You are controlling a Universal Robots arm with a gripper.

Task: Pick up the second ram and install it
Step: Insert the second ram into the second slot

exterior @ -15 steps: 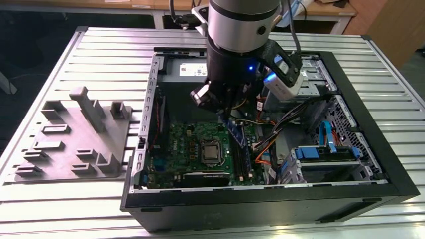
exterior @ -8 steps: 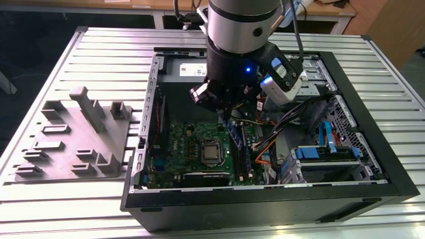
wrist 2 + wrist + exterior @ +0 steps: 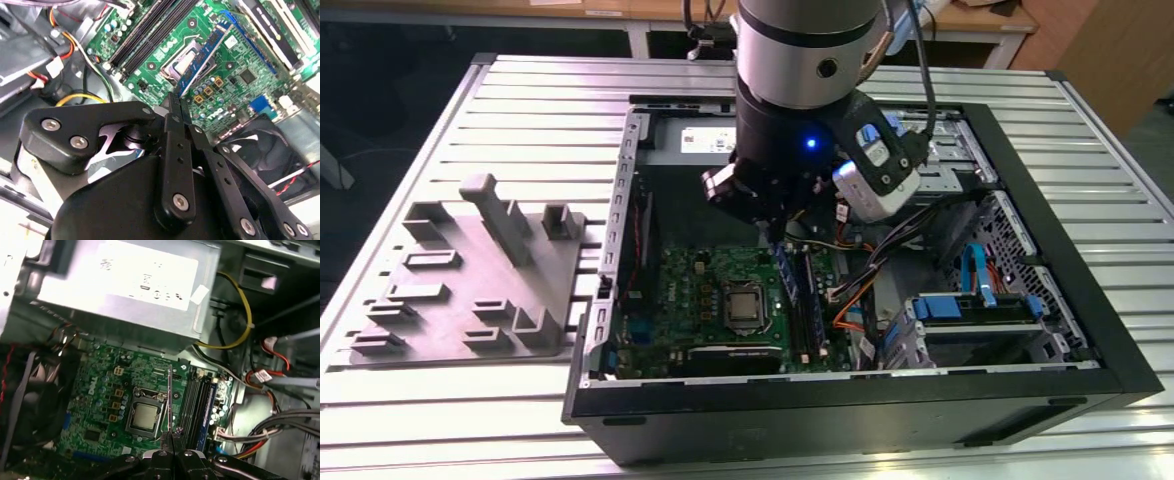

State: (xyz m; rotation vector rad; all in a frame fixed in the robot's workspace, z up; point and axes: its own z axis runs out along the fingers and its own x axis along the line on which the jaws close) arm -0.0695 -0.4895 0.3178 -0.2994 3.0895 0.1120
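Downward claw point(image 3: 175, 104) on second ram point(image 3: 205, 59)

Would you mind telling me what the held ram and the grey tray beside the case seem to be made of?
The ram looks like fibreglass circuit board with a smooth blue coat, going by its thin flat strip and black chips. The tray is probably plastic, matte even grey with no glint.

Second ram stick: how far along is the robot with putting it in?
Picked up: the gripper is shut on the second ram, holding it above the motherboard inside the open case. Left: it isn't seated in the black memory slots beside the processor yet.
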